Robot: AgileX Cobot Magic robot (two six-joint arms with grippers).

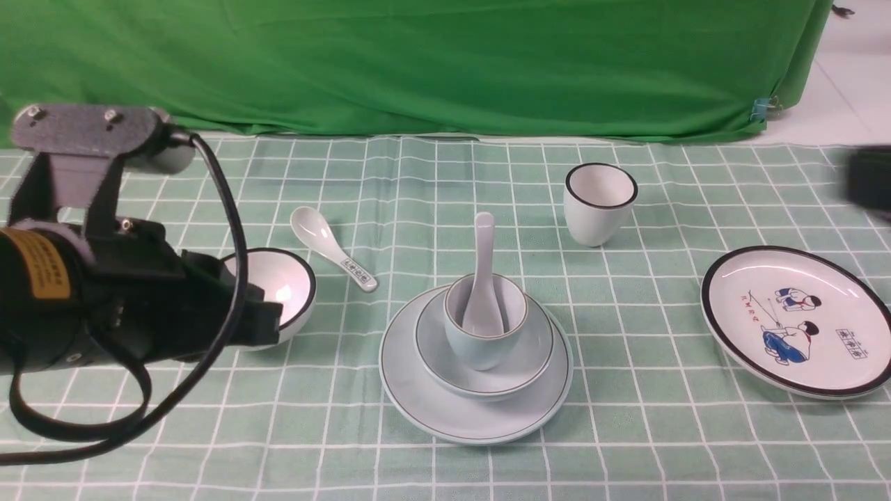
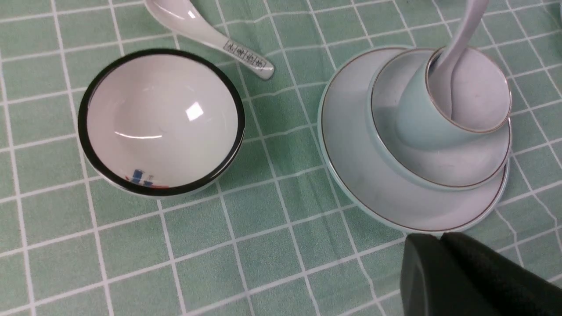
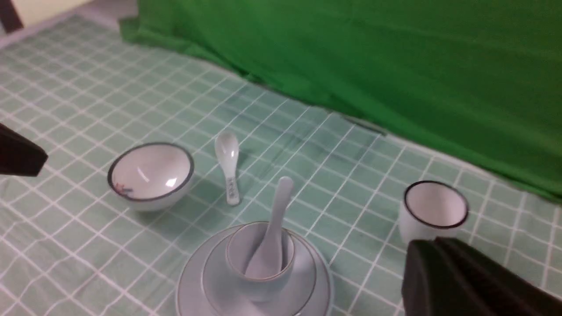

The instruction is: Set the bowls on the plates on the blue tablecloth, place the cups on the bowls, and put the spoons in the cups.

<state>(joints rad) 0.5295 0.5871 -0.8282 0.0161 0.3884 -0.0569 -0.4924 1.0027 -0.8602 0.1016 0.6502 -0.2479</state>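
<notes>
On the blue tablecloth [image 1: 626, 417] the pale blue plate [image 1: 431, 396] holds the pale blue bowl [image 1: 536, 348], the pale blue cup [image 1: 480, 348] and the plain spoon [image 1: 483, 278] standing in it. The white black-rimmed bowl [image 1: 285, 285] sits on the cloth at the left, with the marked spoon [image 1: 334, 252] beside it. The white cup [image 1: 600, 203] stands farther back on the right, and the cartoon plate [image 1: 800, 320] lies bare at the right. My left gripper [image 2: 439, 239] is shut and empty, above the cloth near the white bowl [image 2: 160, 123]. My right gripper [image 3: 432, 243] is shut and empty, high up at the far right.
The bright green backdrop cloth [image 1: 445, 62] hangs along the back edge. My left arm [image 1: 104, 292] and its cable cover the near left part of the cloth and part of the white bowl. A dark blurred part of my right arm [image 1: 870, 181] shows at the far right.
</notes>
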